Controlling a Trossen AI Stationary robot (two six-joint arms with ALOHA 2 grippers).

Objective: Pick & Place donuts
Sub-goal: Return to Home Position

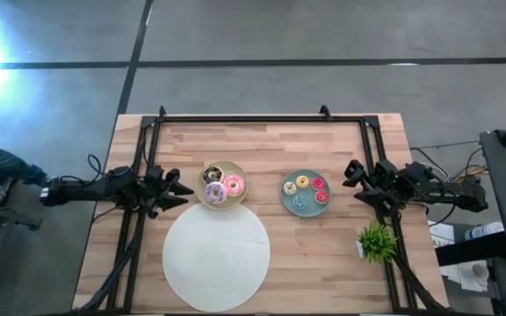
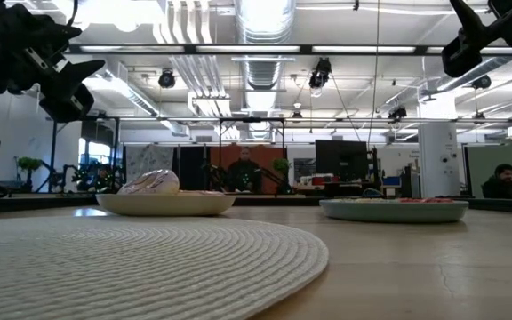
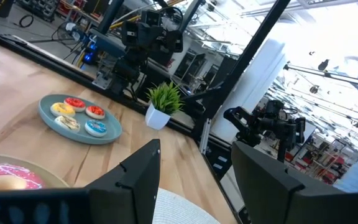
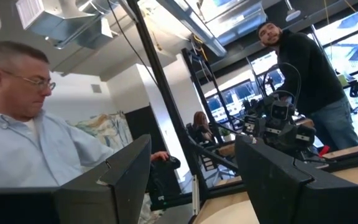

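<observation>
Overhead, pale wooden plank table (image 1: 323, 254): two dark arms lie at its edges, one on the left side, one on the right.
Overhead, left gripper (image 1: 182, 189): fingers spread, empty, just left of the round beige plate (image 1: 228, 167).
Overhead, right gripper (image 1: 355, 182): fingers apart, holding nothing, near the right of the round teal plate (image 1: 310, 211).
Overhead, beige plate: carries the pink-iced donut (image 1: 233, 185), lilac-iced donut (image 1: 214, 192) and dark-brown donut (image 1: 211, 174), packed close.
Overhead, teal plate: holds two red-iced donuts (image 1: 318, 183) on its right half, with the yellow-iced donut (image 1: 302, 182), cream-iced donut (image 1: 289, 188) and blue-iced donut (image 1: 299, 202).
Overhead, large white woven round mat (image 1: 216, 257): its far edge just beside the beige plate.
Overhead, small green potted plant (image 1: 376, 241): near-right part of the table, close to the right arm.
Table level, plates: beige at left with a pale-iced donut rising above its rim, teal at right, the mat in front; both grippers hang high above the table.
Table level, room: a seated person (image 2: 243, 171) beyond the plates.
Left wrist, fingers: spread wide, nothing between; teal plate, plant and right arm lie beyond, with the pink-iced donut close by.
Right wrist, fingers: wide apart, empty; the left arm shows far across the table.
Right wrist, room: a person in a pale blue shirt (image 4: 30, 137) close by, a standing person in a dark top (image 4: 303, 68) farther off.
</observation>
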